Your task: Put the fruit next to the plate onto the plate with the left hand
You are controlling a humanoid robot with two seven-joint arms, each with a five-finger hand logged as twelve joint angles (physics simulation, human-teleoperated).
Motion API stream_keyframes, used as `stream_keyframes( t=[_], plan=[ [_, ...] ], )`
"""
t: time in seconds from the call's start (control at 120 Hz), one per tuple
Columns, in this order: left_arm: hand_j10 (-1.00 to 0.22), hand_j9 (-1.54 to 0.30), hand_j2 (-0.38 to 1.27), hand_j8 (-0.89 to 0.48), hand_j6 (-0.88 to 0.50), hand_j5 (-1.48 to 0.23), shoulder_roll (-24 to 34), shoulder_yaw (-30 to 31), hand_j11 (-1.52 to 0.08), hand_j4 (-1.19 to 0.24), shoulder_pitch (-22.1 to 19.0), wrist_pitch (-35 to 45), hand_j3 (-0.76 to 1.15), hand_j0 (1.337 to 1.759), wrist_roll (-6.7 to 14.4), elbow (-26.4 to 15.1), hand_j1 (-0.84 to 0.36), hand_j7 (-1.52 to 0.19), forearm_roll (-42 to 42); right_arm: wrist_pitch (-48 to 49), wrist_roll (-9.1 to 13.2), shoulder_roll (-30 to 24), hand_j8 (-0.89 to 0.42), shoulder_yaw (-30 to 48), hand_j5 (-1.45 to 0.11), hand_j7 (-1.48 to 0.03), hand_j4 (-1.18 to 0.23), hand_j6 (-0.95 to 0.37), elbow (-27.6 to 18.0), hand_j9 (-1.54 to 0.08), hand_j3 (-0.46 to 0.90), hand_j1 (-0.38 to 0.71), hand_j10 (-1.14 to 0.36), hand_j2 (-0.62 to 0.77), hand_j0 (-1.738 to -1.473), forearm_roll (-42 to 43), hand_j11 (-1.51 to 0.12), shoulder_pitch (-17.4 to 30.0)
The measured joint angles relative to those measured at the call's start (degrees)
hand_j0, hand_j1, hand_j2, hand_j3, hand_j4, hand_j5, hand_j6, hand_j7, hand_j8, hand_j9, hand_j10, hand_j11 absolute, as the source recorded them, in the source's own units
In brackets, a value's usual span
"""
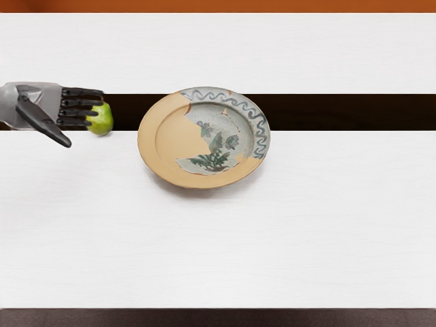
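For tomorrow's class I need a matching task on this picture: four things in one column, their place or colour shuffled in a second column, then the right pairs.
Things
1. green fruit
2. plate
3. left robot hand
4. table

Descriptions
A. white, crossed by a dark band
B. comes in from the picture's left edge
C. tan, partly grey with a blue wavy line, near the middle
D. lies between the hand and the dish

Pairs: 1-D, 2-C, 3-B, 4-A

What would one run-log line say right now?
left hand: open, at green fruit | green fruit: beside plate, off it | right hand: unseen
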State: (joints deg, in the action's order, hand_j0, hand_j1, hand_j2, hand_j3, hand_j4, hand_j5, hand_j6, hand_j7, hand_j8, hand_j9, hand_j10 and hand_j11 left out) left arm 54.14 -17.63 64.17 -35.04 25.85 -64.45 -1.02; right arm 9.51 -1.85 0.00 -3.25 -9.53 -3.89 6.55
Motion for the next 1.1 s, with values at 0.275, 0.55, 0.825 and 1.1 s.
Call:
stream_keyframes(
  t=[0.275,0.55,0.825,1.1],
  plan=[
    [-0.01,0.01,0.00,-0.01,0.00,0.00,2.54,-0.08,0.02,0.00,1.47,-0.02,0.00,1.658,1.16,0.34,0.35,0.00,6.71,-0.01,0.00,0.00,-0.01,0.15,-0.01,-0.01,-0.01,-0.01,0.12,-0.01,0.00,-0.34,-0.01,0.00,-1.658,-0.30,-0.01,-0.03],
    [-0.01,0.00,0.00,-0.01,-0.01,0.00,-4.76,0.42,0.00,-0.01,3.14,16.70,0.00,1.658,1.03,0.43,0.35,0.00,24.49,-0.02,0.00,0.00,-0.01,0.17,-0.01,-0.01,-0.01,-0.01,0.13,-0.01,0.00,-0.34,-0.01,0.00,-1.658,-0.33,-0.01,-0.03],
    [-0.03,-0.03,0.01,-0.03,-0.03,-0.03,-16.57,4.12,-0.03,-0.03,3.23,36.94,0.00,1.658,-0.81,6.11,0.32,-0.03,32.98,-0.02,0.00,0.00,-0.01,0.17,-0.01,-0.01,-0.01,-0.01,0.13,-0.01,0.00,-0.34,-0.01,0.00,-1.658,-0.33,-0.01,-0.04],
    [-0.08,-0.10,0.02,-0.08,-0.08,-0.10,-21.54,8.75,-0.10,-0.08,2.37,47.23,0.00,1.658,-2.55,11.46,0.26,-0.10,33.80,-0.02,0.00,0.00,-0.01,0.17,-0.01,-0.01,-0.01,-0.01,0.13,-0.01,0.00,-0.34,-0.01,0.00,-1.658,-0.33,-0.01,-0.03]
  ],
)
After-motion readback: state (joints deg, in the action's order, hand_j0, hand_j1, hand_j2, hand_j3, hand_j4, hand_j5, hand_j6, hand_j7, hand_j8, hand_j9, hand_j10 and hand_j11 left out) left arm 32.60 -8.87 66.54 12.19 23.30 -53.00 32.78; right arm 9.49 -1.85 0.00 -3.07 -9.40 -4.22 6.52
